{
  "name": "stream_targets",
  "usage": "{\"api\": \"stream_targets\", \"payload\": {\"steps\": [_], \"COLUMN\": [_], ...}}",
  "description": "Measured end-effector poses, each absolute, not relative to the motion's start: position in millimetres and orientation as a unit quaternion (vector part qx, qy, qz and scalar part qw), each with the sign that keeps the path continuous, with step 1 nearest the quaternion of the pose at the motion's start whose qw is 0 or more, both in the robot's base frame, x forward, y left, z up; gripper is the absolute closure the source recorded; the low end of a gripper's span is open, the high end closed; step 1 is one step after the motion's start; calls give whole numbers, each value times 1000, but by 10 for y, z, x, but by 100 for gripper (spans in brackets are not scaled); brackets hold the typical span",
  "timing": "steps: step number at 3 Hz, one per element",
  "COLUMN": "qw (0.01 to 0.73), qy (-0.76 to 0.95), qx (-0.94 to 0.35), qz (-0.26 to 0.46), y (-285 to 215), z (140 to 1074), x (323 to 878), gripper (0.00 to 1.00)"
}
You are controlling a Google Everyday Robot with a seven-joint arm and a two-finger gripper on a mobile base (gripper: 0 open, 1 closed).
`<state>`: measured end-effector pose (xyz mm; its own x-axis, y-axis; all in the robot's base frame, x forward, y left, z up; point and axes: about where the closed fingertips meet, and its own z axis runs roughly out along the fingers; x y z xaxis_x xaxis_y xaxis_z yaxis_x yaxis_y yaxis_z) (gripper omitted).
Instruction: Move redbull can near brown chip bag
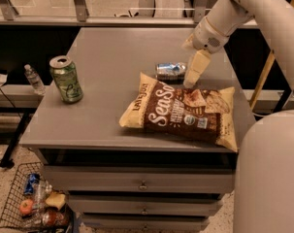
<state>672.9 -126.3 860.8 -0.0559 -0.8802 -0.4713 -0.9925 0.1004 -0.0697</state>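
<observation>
The redbull can (170, 71), slim and silver with blue patches, lies on its side on the grey table (103, 52), just behind the top edge of the brown chip bag (183, 113). The bag lies flat at the front right of the table, dark brown with white script and pale yellow ends. My gripper (190, 79) hangs from the white arm (234, 8), pointing down right next to the can's right end and just above the bag's back edge. I cannot tell whether it touches the can.
A fatter green can (66, 79) stands upright at the table's left side. Below are drawers (141, 183). A wire basket (32, 205) of items sits on the floor at the left. A plastic bottle (34, 79) stands on a shelf left of the table.
</observation>
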Motion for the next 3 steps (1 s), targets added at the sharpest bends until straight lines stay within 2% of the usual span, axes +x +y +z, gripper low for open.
{"api": "stream_targets", "payload": {"steps": [1,2,3], "qw": [234,279,318], "qy": [708,702,700], "qx": [-658,-653,-640], "qz": [110,48,-10], "y": [-1234,-1227,-1254], "z": [8890,9375,9799], "x": [6664,6410,5961], "gripper": [0,0,0]}}
